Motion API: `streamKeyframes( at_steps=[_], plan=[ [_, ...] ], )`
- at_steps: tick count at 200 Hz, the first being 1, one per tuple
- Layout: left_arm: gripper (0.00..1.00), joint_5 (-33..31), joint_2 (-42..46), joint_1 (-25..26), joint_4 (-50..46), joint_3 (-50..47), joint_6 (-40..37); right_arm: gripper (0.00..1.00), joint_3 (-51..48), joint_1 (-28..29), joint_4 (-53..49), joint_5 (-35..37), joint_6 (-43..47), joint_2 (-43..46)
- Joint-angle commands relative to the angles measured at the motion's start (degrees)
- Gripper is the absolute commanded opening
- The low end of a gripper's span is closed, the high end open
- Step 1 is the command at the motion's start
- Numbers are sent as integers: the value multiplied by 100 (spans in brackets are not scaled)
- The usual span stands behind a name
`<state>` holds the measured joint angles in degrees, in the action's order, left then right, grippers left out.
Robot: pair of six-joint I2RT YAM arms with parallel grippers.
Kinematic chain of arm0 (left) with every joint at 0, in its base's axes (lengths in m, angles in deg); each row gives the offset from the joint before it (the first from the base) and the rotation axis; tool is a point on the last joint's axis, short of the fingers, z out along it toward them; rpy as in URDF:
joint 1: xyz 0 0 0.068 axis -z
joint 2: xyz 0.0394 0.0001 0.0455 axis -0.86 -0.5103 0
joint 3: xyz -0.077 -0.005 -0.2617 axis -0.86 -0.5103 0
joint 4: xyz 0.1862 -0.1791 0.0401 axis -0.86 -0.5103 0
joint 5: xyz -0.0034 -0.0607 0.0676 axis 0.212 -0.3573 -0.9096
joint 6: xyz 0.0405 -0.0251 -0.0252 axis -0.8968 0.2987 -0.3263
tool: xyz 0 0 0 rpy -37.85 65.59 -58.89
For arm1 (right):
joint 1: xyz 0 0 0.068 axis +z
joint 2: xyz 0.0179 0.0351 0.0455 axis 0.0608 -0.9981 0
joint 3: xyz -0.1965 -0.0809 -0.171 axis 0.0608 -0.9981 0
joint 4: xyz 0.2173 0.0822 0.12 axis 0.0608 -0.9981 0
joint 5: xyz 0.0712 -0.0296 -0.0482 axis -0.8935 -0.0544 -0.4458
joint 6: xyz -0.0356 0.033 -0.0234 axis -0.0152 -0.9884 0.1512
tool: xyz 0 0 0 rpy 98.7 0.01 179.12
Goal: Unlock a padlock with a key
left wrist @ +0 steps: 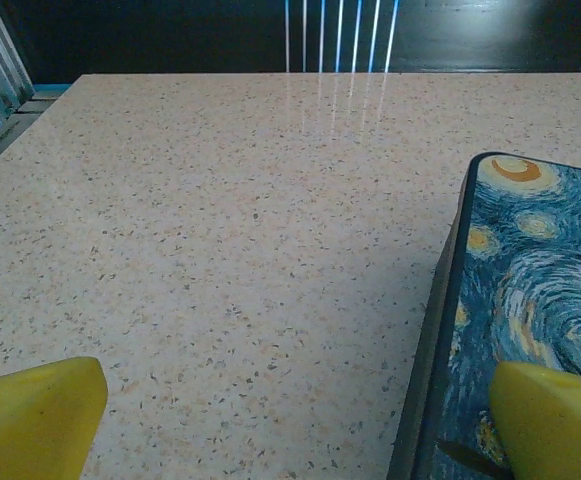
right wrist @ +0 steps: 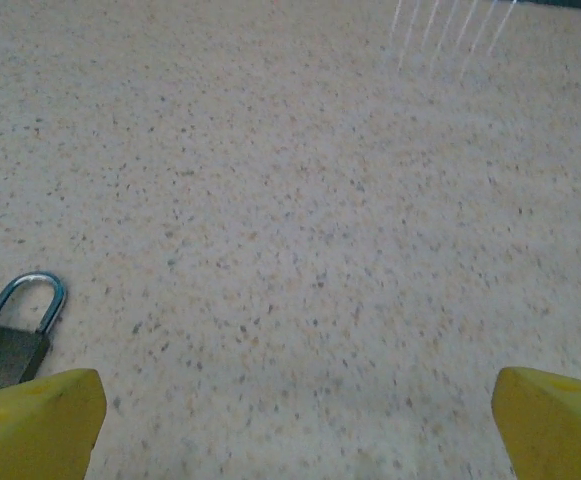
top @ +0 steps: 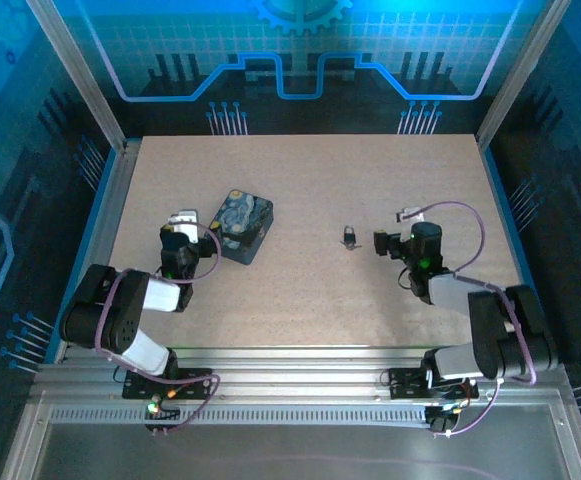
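Found left gripper [left wrist: 295, 420] wide open, empty, at the painted tin [left wrist: 530, 290]'s edge; right gripper [right wrist: 295, 425] likewise wide, padlock [right wrist: 5, 350] lying flat just beside its left finger [right wrist: 35, 425]. Judged light, stiff, slick: best pinched across the dark body. Beyond, noted speckled beige table [right wrist: 300, 200], blue-lit walls [top: 290, 60].

Padlock [top: 350, 237] lies mid-surface [top: 310, 170], just left of the right arm's fingers [right wrist: 35, 420]; tin [top: 245, 226] sits well to its left, beside the left arm's fingers [left wrist: 35, 415].
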<state>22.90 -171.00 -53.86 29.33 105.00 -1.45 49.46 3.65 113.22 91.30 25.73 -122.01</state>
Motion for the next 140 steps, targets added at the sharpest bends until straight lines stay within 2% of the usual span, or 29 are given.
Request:
streamKeyframes(
  at_steps=[1, 25, 86, 118, 140],
  plan=[
    [99, -47, -45, -145, -222, 236, 85, 100, -162, -142, 1436, 96, 115, -487],
    [99, -90, -63, -187, -252, 269, 143, 100, 7, -227, 984, 23, 7, -442],
    [99, -110, -71, -182, -248, 267, 134, 100, 0, -218, 1021, 66, 5, -453],
    [99, 275, -36, -350, -493, 355, 245, 100, 4, -211, 1022, 84, 6, -458],
    [99, 318, -41, -352, -464, 358, 220, 100, 9, -209, 1017, 81, 9, -460]
  ],
)
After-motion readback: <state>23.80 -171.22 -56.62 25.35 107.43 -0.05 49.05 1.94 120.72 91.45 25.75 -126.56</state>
